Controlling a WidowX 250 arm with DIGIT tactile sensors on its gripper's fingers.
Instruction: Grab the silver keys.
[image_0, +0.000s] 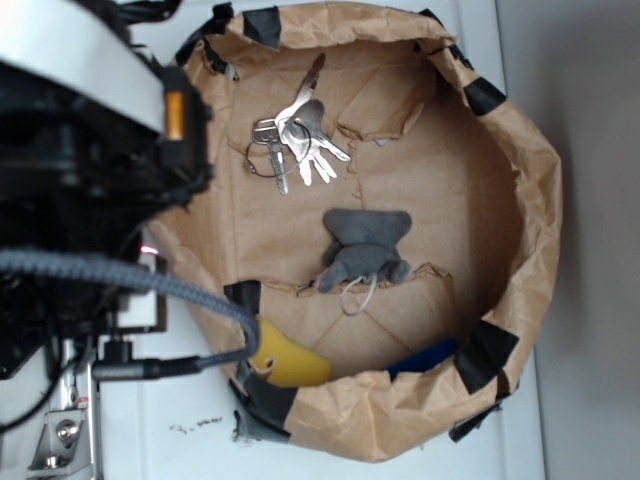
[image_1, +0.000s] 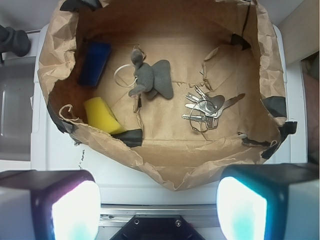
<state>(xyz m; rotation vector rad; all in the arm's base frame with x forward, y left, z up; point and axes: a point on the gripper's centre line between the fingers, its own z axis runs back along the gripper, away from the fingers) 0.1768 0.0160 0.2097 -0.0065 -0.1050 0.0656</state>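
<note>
Inside the brown paper bin (image_1: 165, 165), silver keys (image_1: 207, 108) lie beside a grey plush toy (image_1: 152, 77). The gripper (image_1: 159, 210) hovers outside, jaws wide and empty; centre over the keys' fanned blades, descending clear of the plush.

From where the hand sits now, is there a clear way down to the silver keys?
Probably yes. The silver keys lie uncovered on the paper floor, apart from the grey plush toy. The hand looks open, outside the paper wall.

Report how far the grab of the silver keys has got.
Nothing is done yet: the bunch of shiny silver metal keys lies untouched on the floor of the brown paper-lined bin, beside the grey plush toy. The gripper hangs open above the bin's near rim. Approach, descent and closing all remain.
</note>
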